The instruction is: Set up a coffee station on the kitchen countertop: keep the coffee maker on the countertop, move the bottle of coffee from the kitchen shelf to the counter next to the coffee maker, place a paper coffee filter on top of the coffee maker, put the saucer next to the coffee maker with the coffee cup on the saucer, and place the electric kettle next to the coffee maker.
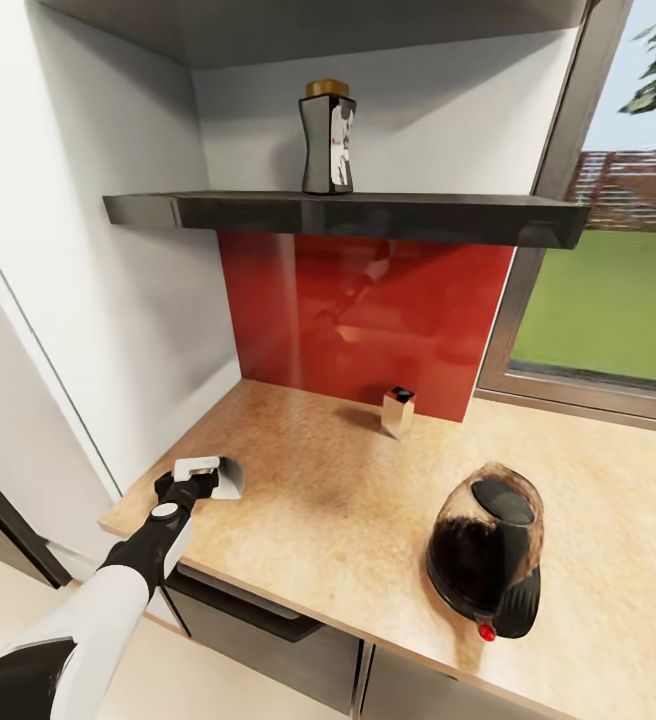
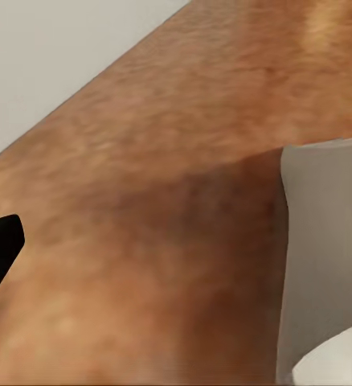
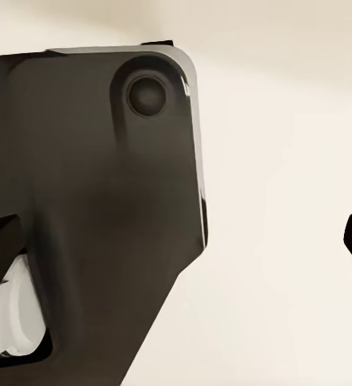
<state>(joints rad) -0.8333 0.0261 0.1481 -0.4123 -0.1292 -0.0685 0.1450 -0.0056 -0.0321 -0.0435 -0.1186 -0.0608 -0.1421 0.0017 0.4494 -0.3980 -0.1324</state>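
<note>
At desk's near-left corner: left gripper low over surface, fingers around white paper coffee filter, open, not pinching it; contact not fully clear. Filter close to desk front edge. Mid-desk bare, open room back to red backsplash. Bottle of coffee upright on dark shelf above. Small shaker at backsplash foot. Electric kettle right, near front edge. Right gripper fingers: open.
</note>
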